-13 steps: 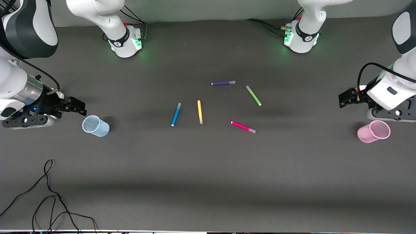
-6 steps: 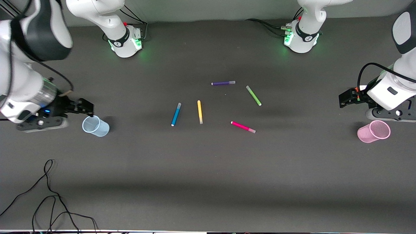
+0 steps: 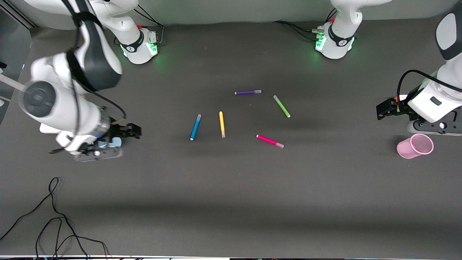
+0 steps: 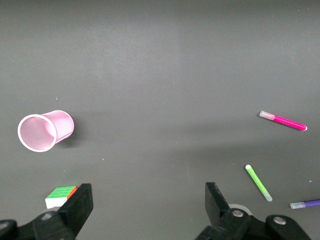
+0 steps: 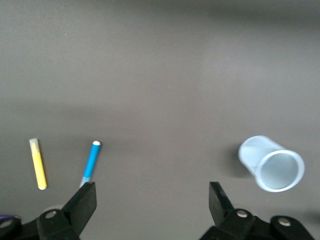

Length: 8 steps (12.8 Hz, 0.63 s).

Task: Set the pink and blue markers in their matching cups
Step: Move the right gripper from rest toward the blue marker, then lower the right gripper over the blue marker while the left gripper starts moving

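5 markers, pink, blue, yellow, green and purple, lie uncupped; right gripper point(image 5: 150, 197) over blue cup point(image 5: 271, 163), left gripper point(image 4: 145, 202) beside pink cup point(image 3: 415, 146), both spread, empty.

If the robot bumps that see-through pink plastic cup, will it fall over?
Probably, yes. The see-through pink plastic cup looks thin and empty, so likely very light. It tapers to a narrow base, so a bump might tip it, and once on its side it could roll.
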Available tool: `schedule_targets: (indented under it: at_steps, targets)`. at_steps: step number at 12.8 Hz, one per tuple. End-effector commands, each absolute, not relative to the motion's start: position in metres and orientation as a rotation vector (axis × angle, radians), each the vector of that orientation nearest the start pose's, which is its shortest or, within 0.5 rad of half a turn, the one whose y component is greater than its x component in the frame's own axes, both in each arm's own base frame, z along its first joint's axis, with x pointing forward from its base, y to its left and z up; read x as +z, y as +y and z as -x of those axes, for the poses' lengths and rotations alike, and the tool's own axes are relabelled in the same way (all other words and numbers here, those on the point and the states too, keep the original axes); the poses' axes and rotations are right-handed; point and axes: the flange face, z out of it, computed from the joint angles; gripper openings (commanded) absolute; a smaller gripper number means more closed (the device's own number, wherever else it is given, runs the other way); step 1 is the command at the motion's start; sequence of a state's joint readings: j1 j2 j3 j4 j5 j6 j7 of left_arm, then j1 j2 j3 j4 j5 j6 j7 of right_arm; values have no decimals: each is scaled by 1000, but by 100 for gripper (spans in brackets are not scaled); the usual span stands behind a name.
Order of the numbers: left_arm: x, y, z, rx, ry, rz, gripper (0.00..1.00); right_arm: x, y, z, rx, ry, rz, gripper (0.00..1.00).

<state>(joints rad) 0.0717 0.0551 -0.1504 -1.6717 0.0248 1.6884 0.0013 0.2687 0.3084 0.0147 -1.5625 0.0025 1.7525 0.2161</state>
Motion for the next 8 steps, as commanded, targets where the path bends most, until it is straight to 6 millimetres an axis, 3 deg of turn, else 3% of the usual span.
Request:
schedule_targets:
  at_steps: [1,8]
  targets:
    - [559,-39,-574,71,147,3128,100,438,211,-618,239,21,3141,100]
    - [558,-45,-572,87,133,3127,100,328,285,-605,373,203,3163,100]
